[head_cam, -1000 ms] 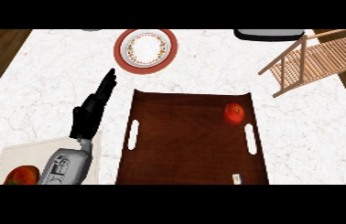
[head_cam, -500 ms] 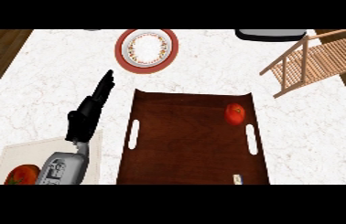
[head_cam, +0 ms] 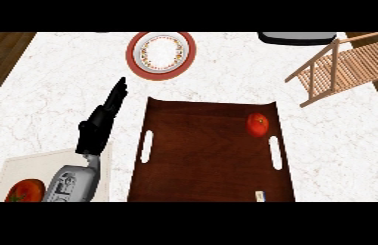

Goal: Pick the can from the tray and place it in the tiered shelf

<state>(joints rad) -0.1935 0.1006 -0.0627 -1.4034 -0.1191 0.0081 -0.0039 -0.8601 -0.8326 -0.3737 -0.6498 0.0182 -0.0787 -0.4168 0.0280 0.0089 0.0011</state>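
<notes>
Now, head view: the left hand [head_cam: 101, 123] stands just left of the tray [head_cam: 210, 159], fingers straight and pointing up the counter [head_cam: 59, 84], holding nothing. On the tray, near its right handle slot, sits a red can [head_cam: 257, 124], seen from above. At upper right is the wooden shelf [head_cam: 338, 69]. A red-rimmed plate [head_cam: 161, 53] lies beyond the tray. At lower left, a tomato [head_cam: 26, 191] rests on a white board [head_cam: 29, 161].
</notes>
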